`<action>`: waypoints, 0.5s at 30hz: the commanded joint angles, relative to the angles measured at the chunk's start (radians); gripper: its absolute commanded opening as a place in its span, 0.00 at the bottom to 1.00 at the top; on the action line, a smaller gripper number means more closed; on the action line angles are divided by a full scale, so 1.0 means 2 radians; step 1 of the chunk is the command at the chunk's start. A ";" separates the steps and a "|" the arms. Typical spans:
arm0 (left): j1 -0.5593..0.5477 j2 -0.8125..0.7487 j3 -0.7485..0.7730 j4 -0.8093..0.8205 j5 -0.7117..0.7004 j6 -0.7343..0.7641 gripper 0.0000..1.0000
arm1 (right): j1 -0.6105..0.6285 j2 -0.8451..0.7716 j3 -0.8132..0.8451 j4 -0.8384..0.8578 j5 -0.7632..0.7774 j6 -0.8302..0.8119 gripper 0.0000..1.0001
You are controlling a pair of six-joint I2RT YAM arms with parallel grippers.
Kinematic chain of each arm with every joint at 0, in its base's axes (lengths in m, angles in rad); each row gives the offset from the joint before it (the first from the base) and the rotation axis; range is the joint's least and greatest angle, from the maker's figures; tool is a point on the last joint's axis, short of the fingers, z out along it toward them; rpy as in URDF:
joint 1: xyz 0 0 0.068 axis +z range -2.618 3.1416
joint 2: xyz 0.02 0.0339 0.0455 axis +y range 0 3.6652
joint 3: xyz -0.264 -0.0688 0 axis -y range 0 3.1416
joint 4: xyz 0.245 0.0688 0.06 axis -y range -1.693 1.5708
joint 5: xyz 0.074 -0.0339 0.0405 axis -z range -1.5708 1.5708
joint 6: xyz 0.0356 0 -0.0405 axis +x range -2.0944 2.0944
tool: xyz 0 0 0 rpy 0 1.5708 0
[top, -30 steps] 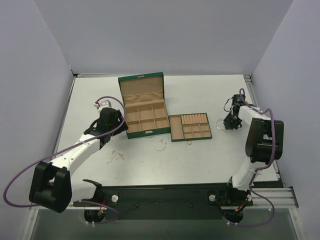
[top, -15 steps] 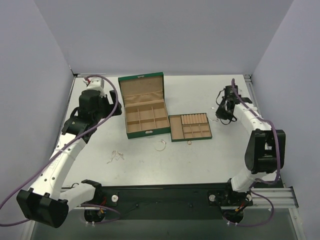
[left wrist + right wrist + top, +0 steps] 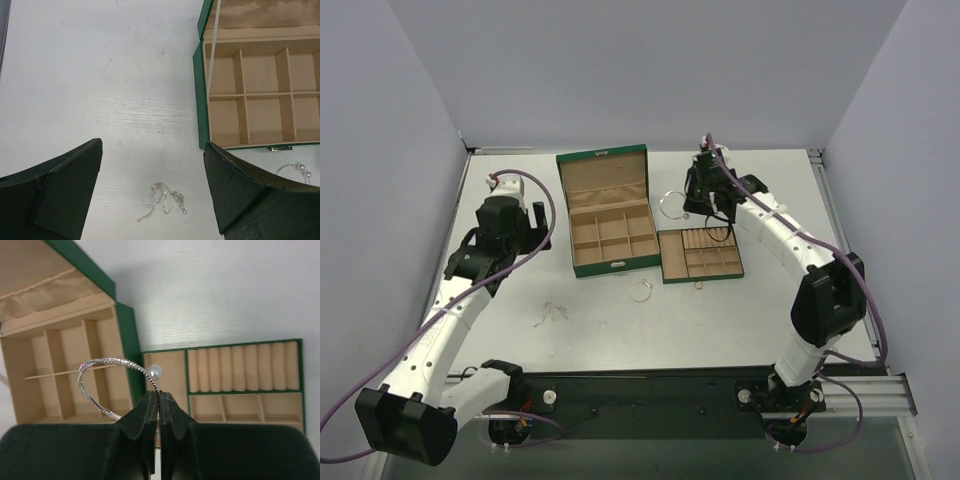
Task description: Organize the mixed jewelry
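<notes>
My right gripper (image 3: 692, 203) (image 3: 159, 393) is shut on a thin silvery bangle (image 3: 95, 362) with a pearl end. It holds the bangle (image 3: 671, 203) in the air over the right edge of the green box (image 3: 610, 262) and the small green tray (image 3: 701, 277). A second silvery hoop (image 3: 640, 291) (image 3: 292, 169) lies in front of the box. A small tan-gold ring (image 3: 698, 286) lies in front of the tray. A fine pale chain (image 3: 553, 312) (image 3: 162, 201) lies left of the hoop. My left gripper (image 3: 512, 225) (image 3: 153, 145) is open and empty, high above the table near the chain.
The box (image 3: 201, 105) (image 3: 126, 340) stands open with its lid up and its tan compartments bare. The tray (image 3: 225, 346) has ring rolls and bare compartments. Grey walls stand close on the left, right and far sides of the table.
My right gripper has carried the bangle from the right side of the table up and left to the box and tray. My left arm has risen higher above the table.
</notes>
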State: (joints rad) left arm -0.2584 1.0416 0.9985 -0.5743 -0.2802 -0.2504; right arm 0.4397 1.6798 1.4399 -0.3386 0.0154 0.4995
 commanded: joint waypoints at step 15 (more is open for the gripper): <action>0.065 -0.009 -0.011 0.031 0.097 -0.014 0.92 | 0.111 0.203 0.186 -0.040 -0.002 -0.006 0.00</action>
State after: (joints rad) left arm -0.1528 1.0306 0.9775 -0.5678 -0.1585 -0.2668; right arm 0.6319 2.0678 1.7496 -0.3634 0.0074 0.5060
